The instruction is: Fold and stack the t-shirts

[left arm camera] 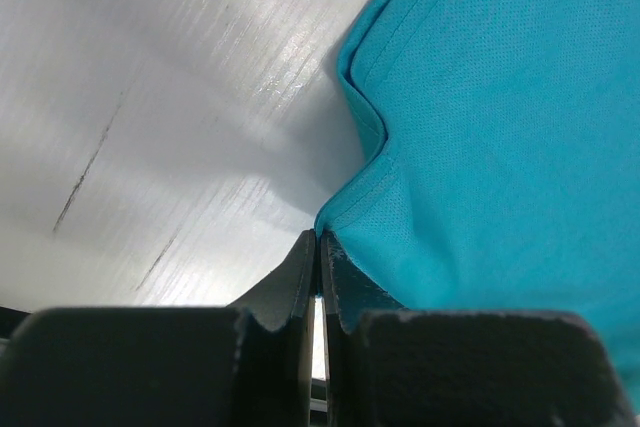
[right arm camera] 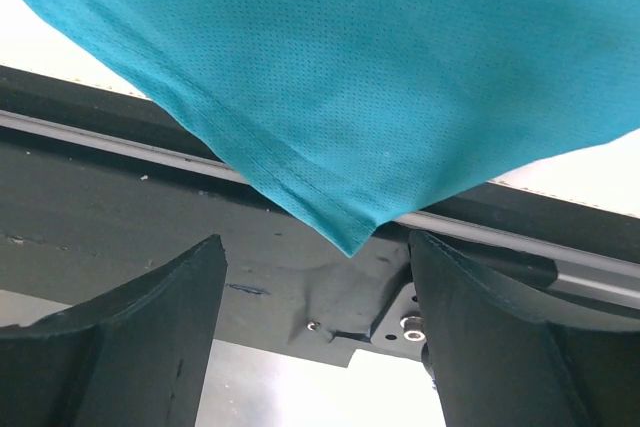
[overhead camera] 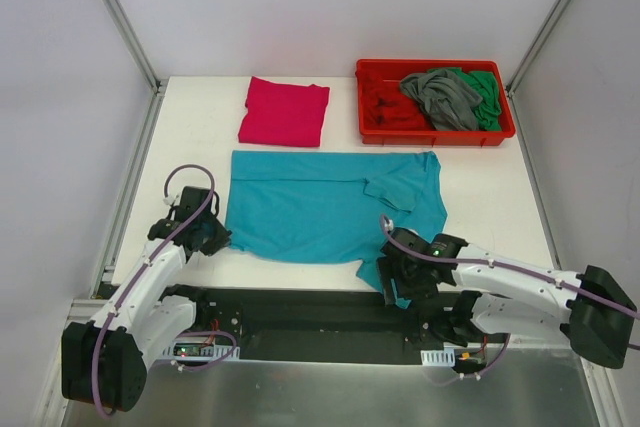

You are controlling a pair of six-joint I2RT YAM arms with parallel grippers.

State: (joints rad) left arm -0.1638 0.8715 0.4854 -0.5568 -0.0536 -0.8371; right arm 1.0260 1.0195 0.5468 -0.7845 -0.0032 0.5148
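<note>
A teal-blue t-shirt (overhead camera: 320,207) lies spread flat mid-table, its right sleeve folded in. My left gripper (overhead camera: 214,236) is at its near-left corner; in the left wrist view the jaws (left arm camera: 319,239) are shut, with the teal hem corner (left arm camera: 345,212) pinched at the tips. My right gripper (overhead camera: 397,280) is open at the near-right corner, which hangs over the table's front edge. In the right wrist view that corner (right arm camera: 345,232) dangles between the spread fingers (right arm camera: 315,241), touching neither. A folded magenta-pink t-shirt (overhead camera: 285,112) lies at the back.
A red plastic tray (overhead camera: 436,137) at the back right holds crumpled grey (overhead camera: 445,97), green (overhead camera: 488,95) and red (overhead camera: 385,102) shirts. A black strip (overhead camera: 300,312) runs along the near table edge. White walls and metal frame posts enclose the table.
</note>
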